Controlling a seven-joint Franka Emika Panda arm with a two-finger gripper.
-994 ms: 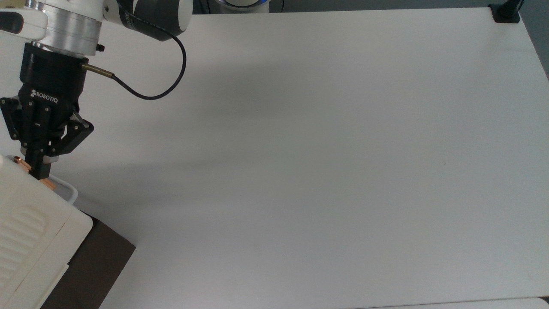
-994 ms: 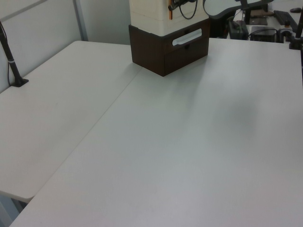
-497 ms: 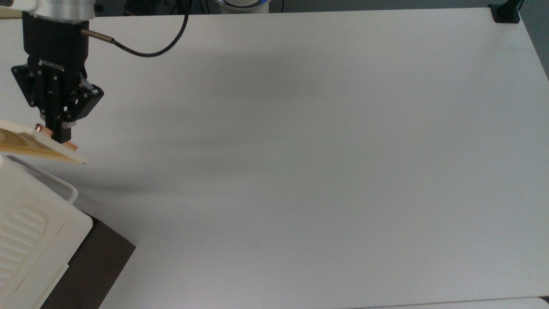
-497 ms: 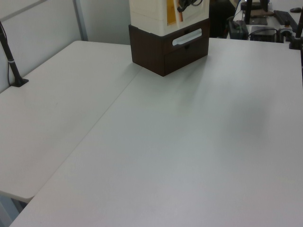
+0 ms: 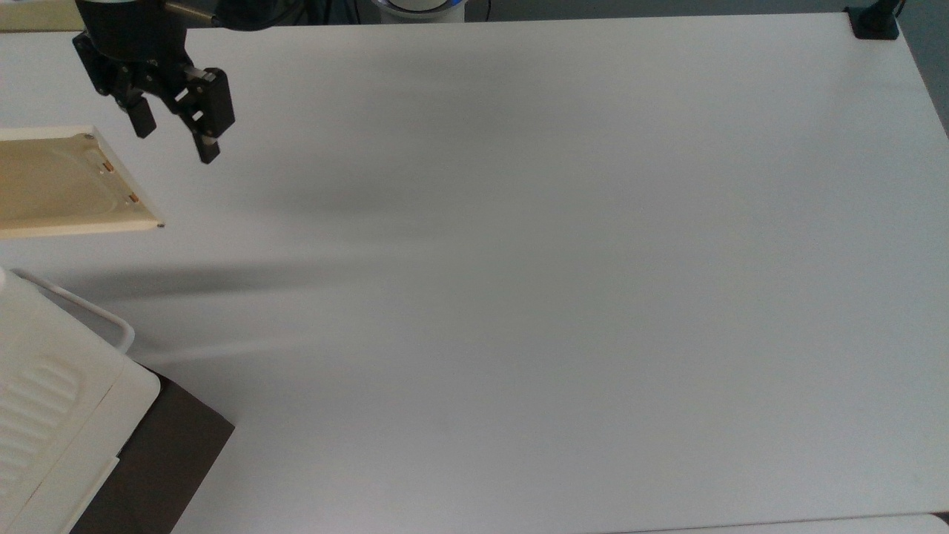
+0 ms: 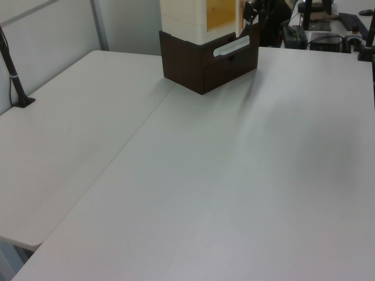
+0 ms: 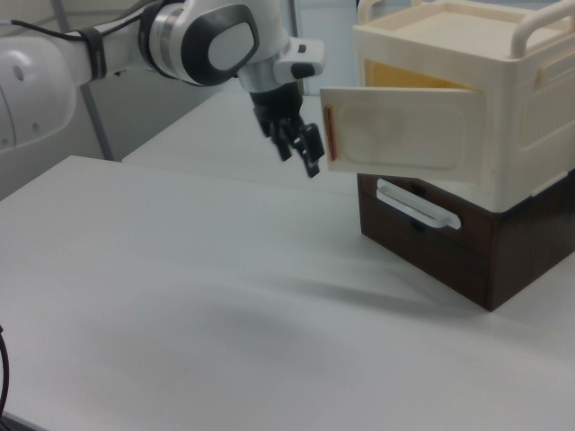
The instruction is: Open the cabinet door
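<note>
cabinet door [image 7: 404, 130]: flat cream plastic panel, swung wide open, hanging out sideways from the box
door handle [image 7: 330, 135]: skinny copper-orange bar, upright along the free edge at the right view's left
door inside face [image 5: 63, 182]: raised rim and a couple of small slots, seen in the top view
cabinet [image 7: 499, 99]: cream-white box with rounded corners, ribbed sides, front opening uncovered with a yellowish interior showing

White bench [image 5: 556, 259] lies bare and broad; on it a dark brown drawer unit [image 7: 431, 242] with a white tube handle [image 7: 418, 204], black clamp post [image 6: 14, 76] at the left view's left.
</note>
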